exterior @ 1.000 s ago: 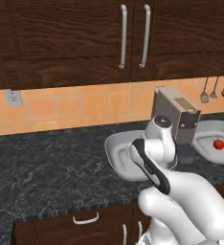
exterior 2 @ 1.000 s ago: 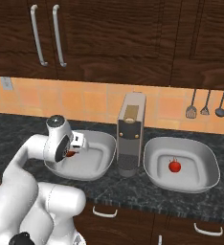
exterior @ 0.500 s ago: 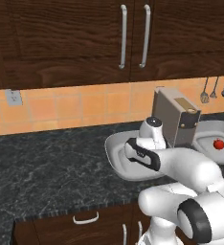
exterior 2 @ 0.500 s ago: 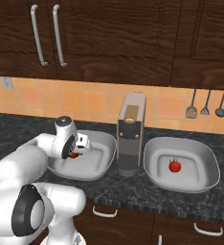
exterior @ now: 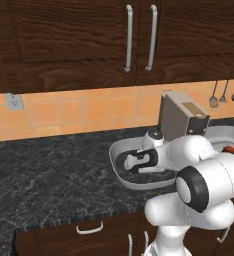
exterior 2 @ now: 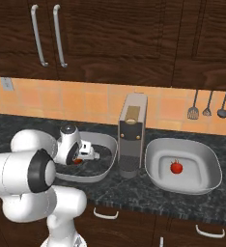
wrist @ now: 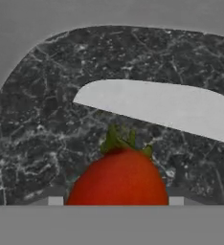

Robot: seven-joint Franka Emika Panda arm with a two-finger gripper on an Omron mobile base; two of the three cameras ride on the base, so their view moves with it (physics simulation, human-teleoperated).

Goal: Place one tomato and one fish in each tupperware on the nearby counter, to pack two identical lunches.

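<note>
Across the lower half of both base views runs the counter [exterior 2: 18,123], black stone with faint marbling, carrying two tupperware tubs with a steel toaster [exterior 2: 132,135] standing between them. At centre right of the right base view sits the right tupperware [exterior 2: 182,166], holding one tomato [exterior 2: 176,167] on its floor; no fish is visible in it. At lower left of that view lies the left tupperware [exterior 2: 103,161], with the arm reaching down into it.

The gripper [exterior 2: 81,157] sits low inside this left tub, and a patch of red shows at its tip. In the hand view, a second tomato [wrist: 117,177] with its green stem top fills the bottom centre, lying between the two fingertips. The jaws stand roughly half apart, closed about this tomato; I judge it held, not yet released.

Step in hand, by my assessment: placing the second tomato into the left tub. The next move calls for widening the jaws to let it settle, then lifting clear of the rim. Both fish remain to be packed, one per tub.
</note>
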